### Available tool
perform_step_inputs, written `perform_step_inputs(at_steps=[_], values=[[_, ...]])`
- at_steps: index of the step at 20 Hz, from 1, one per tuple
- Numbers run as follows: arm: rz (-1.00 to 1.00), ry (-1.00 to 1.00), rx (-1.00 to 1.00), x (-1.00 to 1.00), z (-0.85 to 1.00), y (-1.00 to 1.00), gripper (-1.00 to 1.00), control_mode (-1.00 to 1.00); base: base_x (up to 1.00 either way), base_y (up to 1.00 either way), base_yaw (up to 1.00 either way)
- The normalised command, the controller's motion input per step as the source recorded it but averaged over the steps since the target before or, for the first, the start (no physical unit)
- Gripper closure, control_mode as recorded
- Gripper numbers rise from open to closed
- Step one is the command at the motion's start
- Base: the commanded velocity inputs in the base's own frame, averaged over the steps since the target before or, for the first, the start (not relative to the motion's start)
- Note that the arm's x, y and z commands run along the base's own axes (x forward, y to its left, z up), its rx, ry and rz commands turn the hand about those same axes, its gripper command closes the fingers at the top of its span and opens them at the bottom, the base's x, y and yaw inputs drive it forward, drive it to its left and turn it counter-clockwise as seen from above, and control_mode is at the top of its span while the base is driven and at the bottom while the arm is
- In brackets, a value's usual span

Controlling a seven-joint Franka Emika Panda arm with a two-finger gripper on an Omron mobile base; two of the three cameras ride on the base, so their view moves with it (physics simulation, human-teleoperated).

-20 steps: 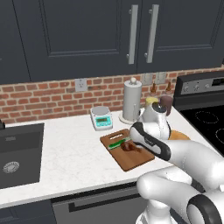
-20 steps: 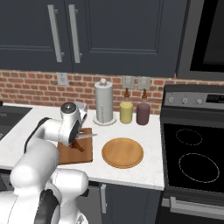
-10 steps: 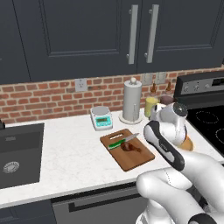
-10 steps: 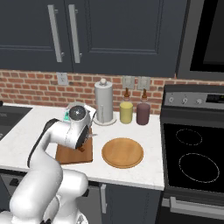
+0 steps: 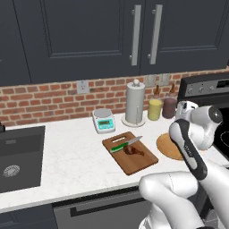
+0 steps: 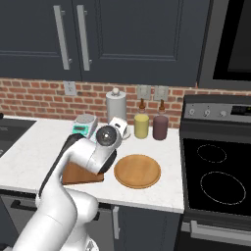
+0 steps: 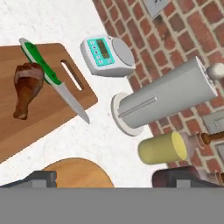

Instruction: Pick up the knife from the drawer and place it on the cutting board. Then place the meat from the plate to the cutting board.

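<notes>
The brown cutting board (image 5: 132,161) lies on the white counter. On it rest the green-handled knife (image 5: 124,144) and, just beside it, the reddish-brown meat (image 5: 133,150). The hand view shows them too: knife (image 7: 49,72), meat (image 7: 26,87), board (image 7: 48,118). To the board's right sits the round tan plate (image 6: 138,170), bare, its edge also in the hand view (image 7: 78,173). My gripper (image 7: 111,180) hangs open high above the counter, right of the board, nothing between its fingers; the hand (image 6: 119,128) sits well in front of the jars. The drawer is out of view.
Along the brick wall stand a paper towel holder (image 5: 135,102), a small kitchen scale (image 5: 103,120), a yellow jar (image 5: 155,109) and a dark jar (image 5: 169,107). A sink (image 5: 18,156) is sunk in the counter at left. The stove (image 6: 215,171) borders the counter at right.
The arm has swung right, from over the cutting board to high above the counter. The gripper stayed open. Knife and meat have not moved on the board.
</notes>
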Motion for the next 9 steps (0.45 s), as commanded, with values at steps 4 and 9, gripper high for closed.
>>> perform_step_inputs(at_steps=[4, 9], values=[[-0.01, -0.12, 0.02, -0.15, 0.15, -0.54, -1.00, -1.00, 0.00, 0.00, 0.00], [0.00, 0.00, 0.00, 0.00, 0.00, -0.22, -1.00, -1.00, 0.00, 0.00, 0.00]])
